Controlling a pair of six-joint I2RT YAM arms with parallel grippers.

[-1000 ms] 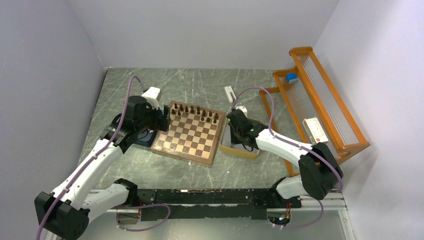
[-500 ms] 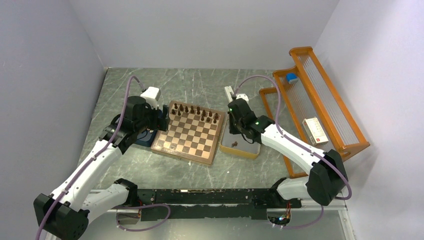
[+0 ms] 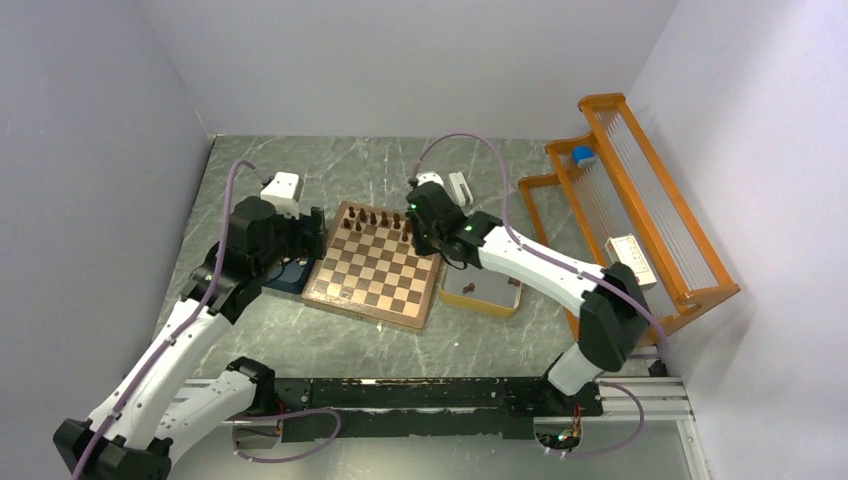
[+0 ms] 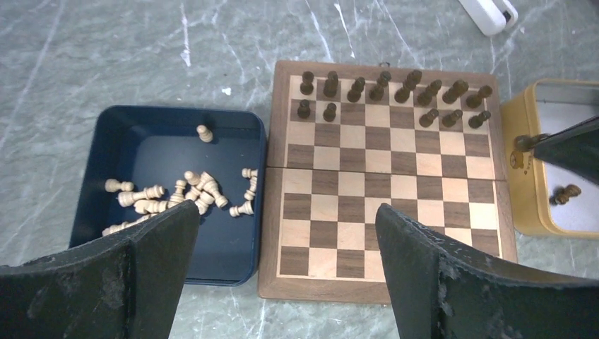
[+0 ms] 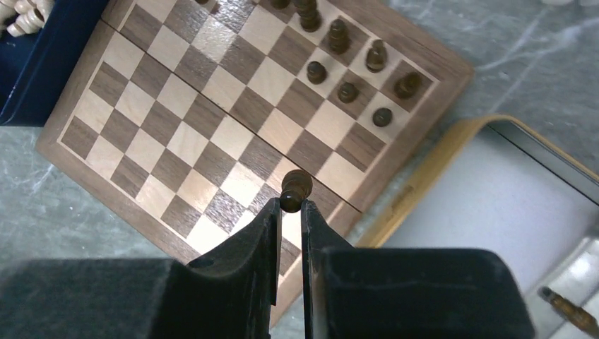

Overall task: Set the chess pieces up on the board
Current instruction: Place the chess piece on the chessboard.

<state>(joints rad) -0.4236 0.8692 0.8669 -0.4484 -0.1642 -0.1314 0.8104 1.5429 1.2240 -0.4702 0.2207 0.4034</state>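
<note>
Your right gripper is clamped on a dark pawn, held by its head at the very fingertips, base pointing away from the wrist. A second ago that gripper was down in the yellow tray. It has since lifted and swung left, and now hangs above the right part of the board.

So the pick is done and you are in the carry. The dark pieces fill the far row. The row in front has two pawns on the left and three on the right, with three squares free between them. I'd judge one of those is the target.

At least one more dark piece lies in the yellow tray.

Your left gripper stands wide apart and holds nothing. It has drawn back a little from the board's left edge and sits above the blue tray of light pieces.

As for writing, the yellow tray's rim carries a faint mark and the box on the rack shows red print. Both are too small to read.
</note>
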